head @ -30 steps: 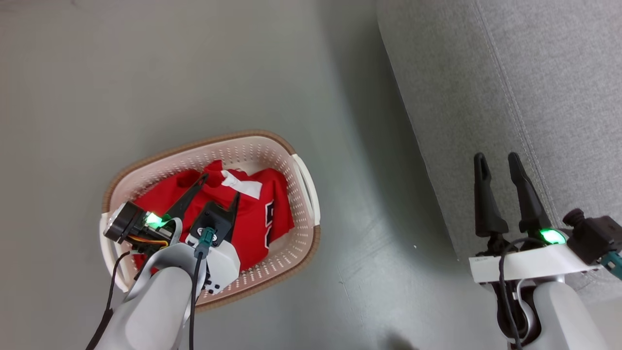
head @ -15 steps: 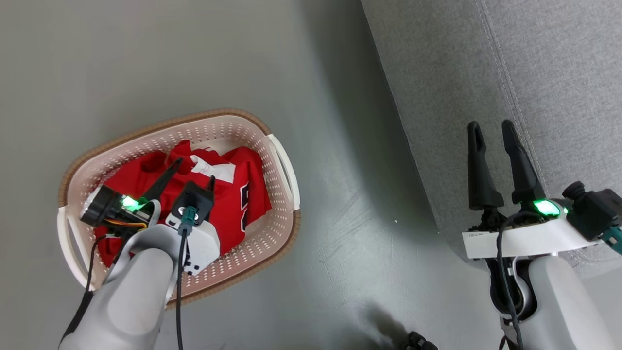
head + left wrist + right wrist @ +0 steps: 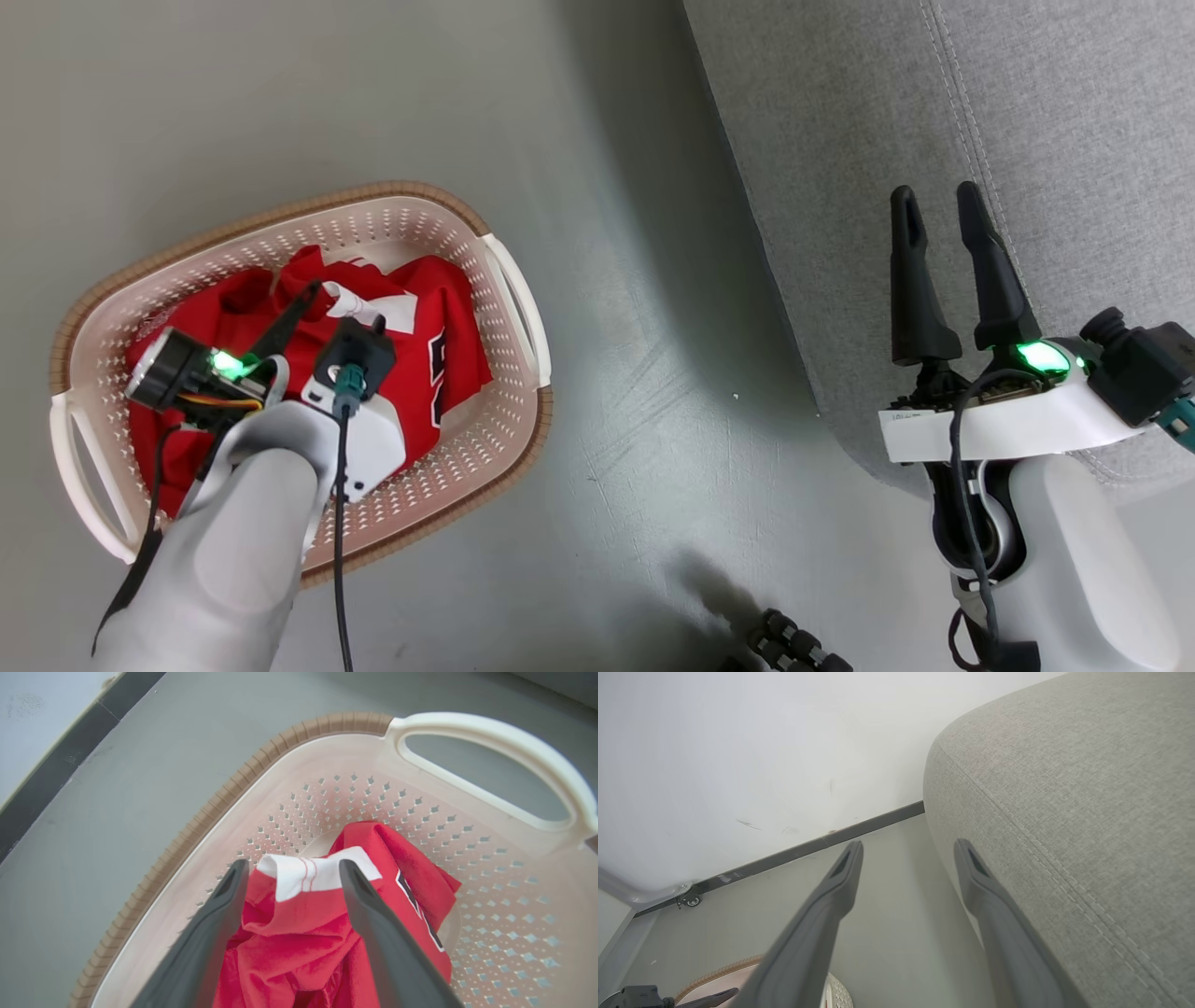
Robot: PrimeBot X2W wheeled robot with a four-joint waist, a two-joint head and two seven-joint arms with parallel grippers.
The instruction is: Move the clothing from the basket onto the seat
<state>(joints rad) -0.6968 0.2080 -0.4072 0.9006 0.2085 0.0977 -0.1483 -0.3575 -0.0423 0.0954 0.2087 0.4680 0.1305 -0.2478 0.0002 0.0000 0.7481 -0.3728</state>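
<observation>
Left gripper [image 3: 344,306]: I have it lowered into the basket [image 3: 411,191], jaws spread wide, with one dark finger on each side of a raised fold of the clothing [image 3: 450,299].
Grip: the fabric sits between the fingers, and from the left wrist view I see no squeeze on it.
Clothing: a rumpled red heap lying in the bottom of the basket. A white trim band crosses the top of the fold between the fingertips, and a black-and-white mark shows on the side nearer the seat [image 3: 1074,112] (too creased for me to read).
Basket: it stands on the grey floor [image 3: 280,93] to the left of the seat and apart from it, with one white handle [image 3: 512,289] facing the seat.
Right gripper [image 3: 934,196]: jaws spread and holding nothing. It hangs over the seat's edge with both fingers pointing up the head view beside the stitched seam [image 3: 971,121].
Seat: grey woven fabric with a rounded corner near the white wall [image 3: 738,742].
</observation>
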